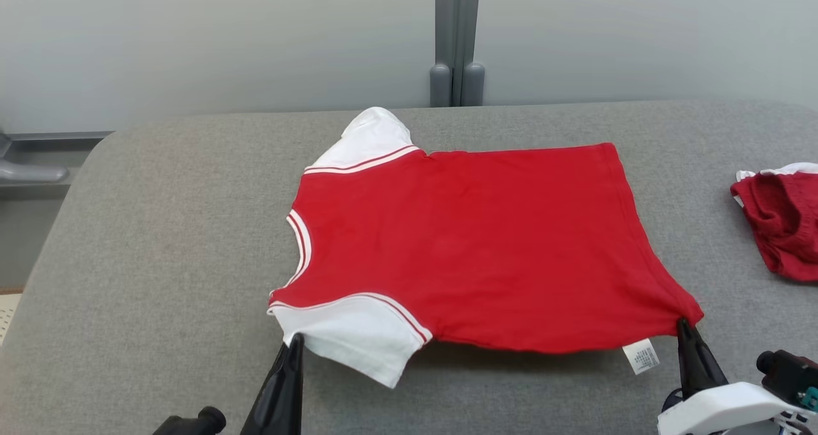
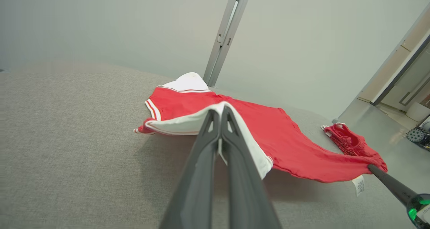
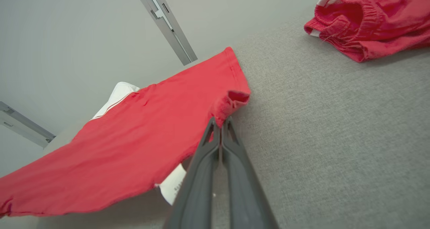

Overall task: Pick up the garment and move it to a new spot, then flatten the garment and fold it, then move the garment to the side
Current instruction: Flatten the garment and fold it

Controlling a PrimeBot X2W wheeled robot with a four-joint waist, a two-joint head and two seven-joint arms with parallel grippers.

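Observation:
The garment [image 1: 473, 243] is a red T-shirt with white sleeves, spread on the grey table with its neck toward the left. Its near edge hangs lifted off the surface between my two grippers. My left gripper [image 1: 296, 340] is shut on the near white sleeve [image 2: 191, 123], pinching its hem. My right gripper [image 1: 682, 324] is shut on the near hem corner [image 3: 231, 103], where the red cloth bunches at the fingertips. A white care label [image 1: 641, 356] dangles below the hem. In the left wrist view the right gripper's dark finger [image 2: 389, 183] shows at the T-shirt's corner.
A second red piece of clothing [image 1: 783, 221] lies crumpled at the table's right edge. Bare grey table [image 1: 166, 230] stretches to the left of the T-shirt and in front of it. A pale wall with a grey post [image 1: 456, 39] stands behind the table.

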